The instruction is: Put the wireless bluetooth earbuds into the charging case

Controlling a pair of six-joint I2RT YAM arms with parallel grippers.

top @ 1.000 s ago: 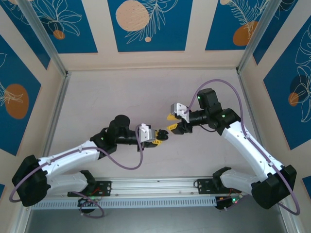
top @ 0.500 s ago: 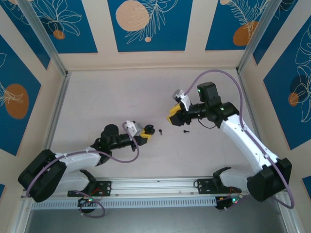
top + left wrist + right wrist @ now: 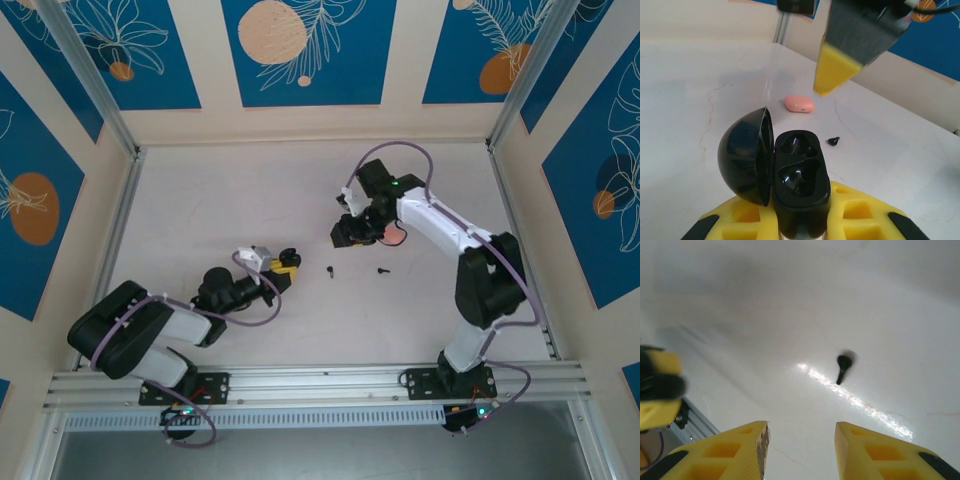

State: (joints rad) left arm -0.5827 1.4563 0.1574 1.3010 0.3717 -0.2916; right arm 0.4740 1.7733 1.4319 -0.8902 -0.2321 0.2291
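**Both buds loose on the table, arms drawn apart**

A second ago the table (image 3: 230, 200) showed no buds, and the two sets of fingers were nose to nose near its centre. Now both buds lie on it. The left arm (image 3: 150, 325) has folded back toward 8 o'clock. The right arm (image 3: 440, 225) has swung toward 11 o'clock.

The left fingers (image 3: 285, 266) sit just at 8 o'clock of centre, pinching the base of the black case (image 3: 800, 175). In the left wrist view its lid hangs open at 9 o'clock and its two wells are empty. The right fingers (image 3: 343, 234) sit just at 1 o'clock of centre. The right wrist view shows them spread with nothing between.

The pink case (image 3: 799, 104) lies shut on the table at 3 o'clock of the right fingers, near but apart.

The near bud (image 3: 330, 271) lies at 3 o'clock of the black case, close by. The far bud (image 3: 382, 270) lies at 6 o'clock of the pink case. Neither has shifted in the last half second.

For the task, nothing is seated, so the whole insertion lies ahead. The black buds and the open, moulded wells suggest the black case is the one to fill, though the shut pink case cannot be ruled out. The free right fingers look best placed to pick, probably the near bud first. It is tiny and stemmed, so the pinch must be exact.
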